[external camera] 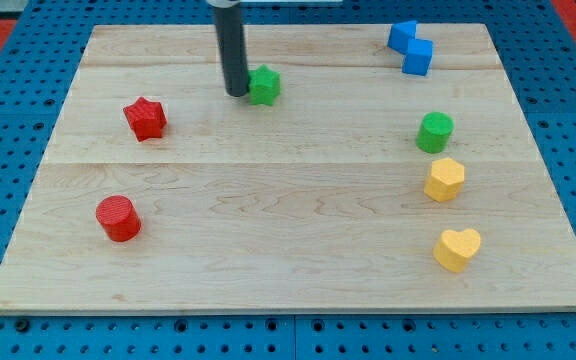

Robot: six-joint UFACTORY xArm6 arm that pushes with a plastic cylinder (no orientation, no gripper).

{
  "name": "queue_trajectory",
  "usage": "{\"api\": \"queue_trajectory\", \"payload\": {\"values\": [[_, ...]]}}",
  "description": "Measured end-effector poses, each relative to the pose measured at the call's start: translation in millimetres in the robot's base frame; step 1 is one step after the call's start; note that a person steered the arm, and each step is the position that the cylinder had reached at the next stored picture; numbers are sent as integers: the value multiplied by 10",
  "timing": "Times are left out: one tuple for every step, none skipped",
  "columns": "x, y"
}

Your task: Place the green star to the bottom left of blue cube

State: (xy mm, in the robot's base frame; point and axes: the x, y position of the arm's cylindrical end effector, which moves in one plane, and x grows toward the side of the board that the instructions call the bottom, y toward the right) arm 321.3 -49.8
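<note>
Bench edge (288, 300): pale wood board, bare along the view's bottom; nothing there to catch on.
Yellow heart (457, 248): nearest block, view's lower right, well off my line.
Red cylinder (118, 218): view's lower left, well apart from the work.
Yellow hexagon block (445, 180): right side, just above the heart.
Green cylinder (434, 132): just above the hexagon, close below and right of where the star likely ends up; keep the star from running into it.
Red star (145, 118): left of my tip, apart, no concern.
My tip (237, 92): on the bench, touching or nearly touching the left side of the green star.
Green star (263, 85): upper middle of the board, well left of the goal.
Blue cube (418, 57): upper right, touching a second blue block (401, 36) behind it.
Claw: none fitted, just the rod, so no released or clenched state to tell.
Step in hand, my judgement: push the star rightward.
How to do it well: stay squarely behind the star's centre, since its points may make it spin off; angle slightly downward, stop short, below-left of the cube, without nudging it.
</note>
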Motion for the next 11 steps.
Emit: {"api": "queue_trajectory", "payload": {"values": [[-72,425],[-175,778],[-165,837],[-292,827],[-294,983],[-286,1202],[-257,1390],[-257,1550],[-208,1586],[-168,850],[-216,-134]]}}
